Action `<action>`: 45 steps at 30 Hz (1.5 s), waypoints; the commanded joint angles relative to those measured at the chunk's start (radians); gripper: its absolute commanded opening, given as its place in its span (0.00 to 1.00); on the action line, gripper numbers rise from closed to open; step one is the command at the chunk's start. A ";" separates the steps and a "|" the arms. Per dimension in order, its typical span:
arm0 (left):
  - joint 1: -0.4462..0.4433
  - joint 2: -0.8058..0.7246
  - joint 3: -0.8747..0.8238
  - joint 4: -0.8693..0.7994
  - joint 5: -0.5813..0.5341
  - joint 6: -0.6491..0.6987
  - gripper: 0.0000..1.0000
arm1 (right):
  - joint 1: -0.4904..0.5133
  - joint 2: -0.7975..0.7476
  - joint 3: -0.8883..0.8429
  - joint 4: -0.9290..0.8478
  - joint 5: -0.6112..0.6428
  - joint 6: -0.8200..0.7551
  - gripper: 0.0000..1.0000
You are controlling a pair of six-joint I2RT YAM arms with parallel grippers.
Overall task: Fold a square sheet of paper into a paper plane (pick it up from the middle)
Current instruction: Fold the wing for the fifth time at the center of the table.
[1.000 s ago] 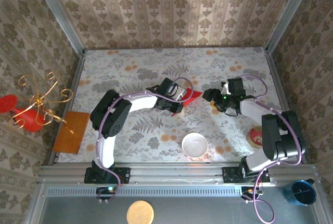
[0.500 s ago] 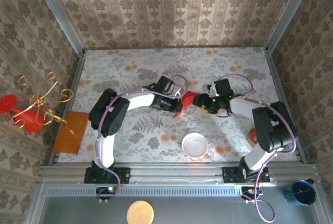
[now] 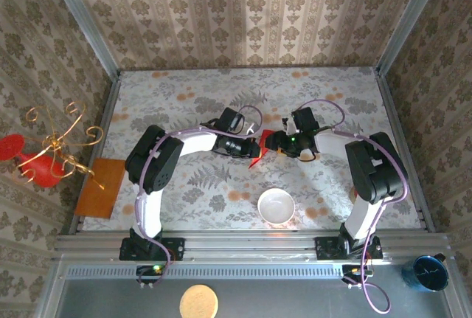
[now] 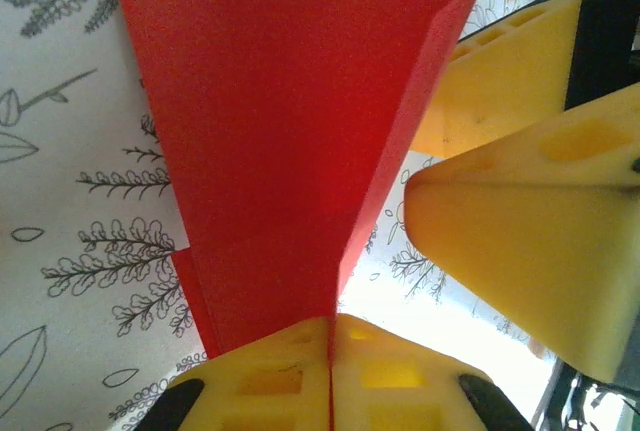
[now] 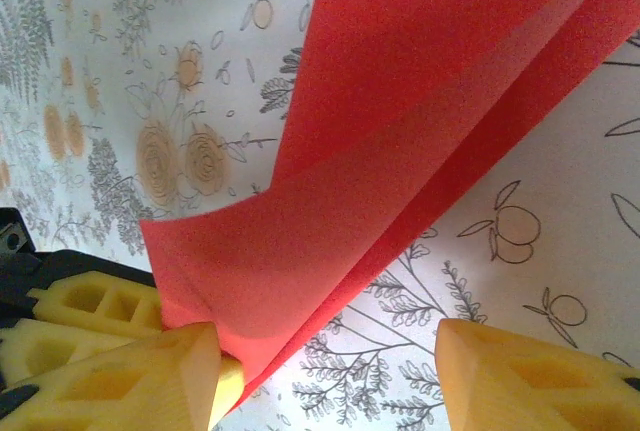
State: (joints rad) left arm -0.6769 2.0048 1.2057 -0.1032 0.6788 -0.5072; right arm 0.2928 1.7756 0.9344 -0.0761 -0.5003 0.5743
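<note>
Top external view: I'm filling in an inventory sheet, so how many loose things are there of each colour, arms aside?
Red: 2, sheet of paper, ornament
White: 1, bowl
Orange-brown: 1, board
Blue: 1, cup
Tan: 1, disc
Total: 6

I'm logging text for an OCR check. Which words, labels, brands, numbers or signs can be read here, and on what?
None can be read.
Folded bright red sheet of paper: plain, no print.
White tablecloth: only drawn flowers and leaves, no lettering.
Yellow fingers of the left gripper: unmarked.
Dark blue cup in the top view: too small to tell.
</note>
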 commanded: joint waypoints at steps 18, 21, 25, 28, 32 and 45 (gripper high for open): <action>0.013 0.045 -0.033 0.092 0.130 -0.176 0.08 | 0.002 0.025 0.035 -0.018 0.095 -0.016 0.61; 0.013 0.052 -0.035 0.095 0.128 -0.180 0.08 | 0.001 0.031 0.035 -0.018 0.096 -0.019 0.61; 0.015 0.058 -0.048 0.103 0.117 -0.183 0.08 | 0.000 0.025 0.025 -0.008 0.094 -0.021 0.60; 0.016 0.063 -0.059 0.120 0.114 -0.187 0.08 | -0.007 0.008 0.006 0.016 0.084 -0.017 0.59; 0.019 0.064 -0.076 0.153 0.108 -0.190 0.08 | -0.024 -0.034 -0.045 0.085 0.050 -0.002 0.59; 0.025 0.069 -0.116 0.230 0.118 -0.192 0.09 | -0.020 -0.010 -0.035 0.027 0.048 -0.076 0.58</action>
State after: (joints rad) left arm -0.6594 2.0556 1.1061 0.1028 0.8082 -0.6968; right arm 0.2665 1.7405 0.8696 -0.0101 -0.4339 0.5323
